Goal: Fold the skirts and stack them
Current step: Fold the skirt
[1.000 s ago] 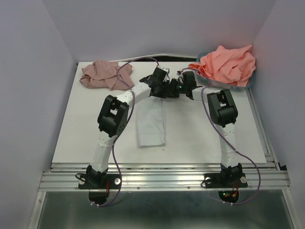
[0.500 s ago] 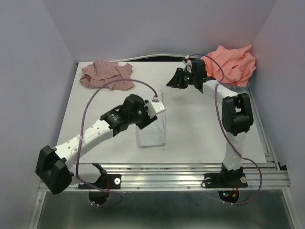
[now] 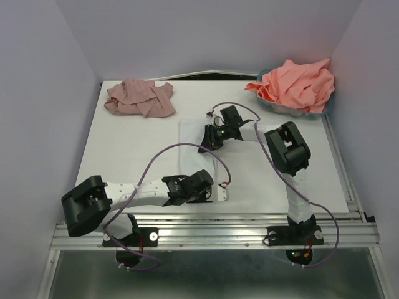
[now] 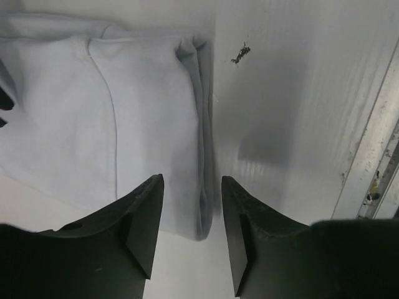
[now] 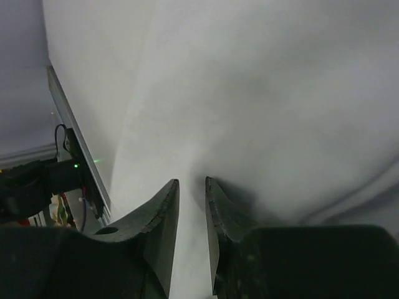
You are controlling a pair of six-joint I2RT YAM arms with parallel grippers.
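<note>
Beyond pale skirt (image 3: 190, 134): mauve skirt (image 3: 140, 98); coral cloth (image 3: 296, 84)

A flat white tabletop (image 3: 124, 156) fills the middle of the overhead view, matte and lightly ribbed where the left wrist camera sees it up close. A small dark speck of debris (image 4: 240, 53) lies on it near its front edge. Along that edge runs a slotted aluminium rail (image 3: 218, 233), scuffed and dusty in the close view. Three plain, pale lavender walls enclose the space: a back wall (image 3: 206, 31), a left wall (image 3: 37, 124) and a right wall (image 3: 374, 124). The light is soft and even, throwing only faint shadows. Below the rail is a dark greenish surface (image 3: 218, 274), possibly the floor, though the view is too dim to be sure.
</note>
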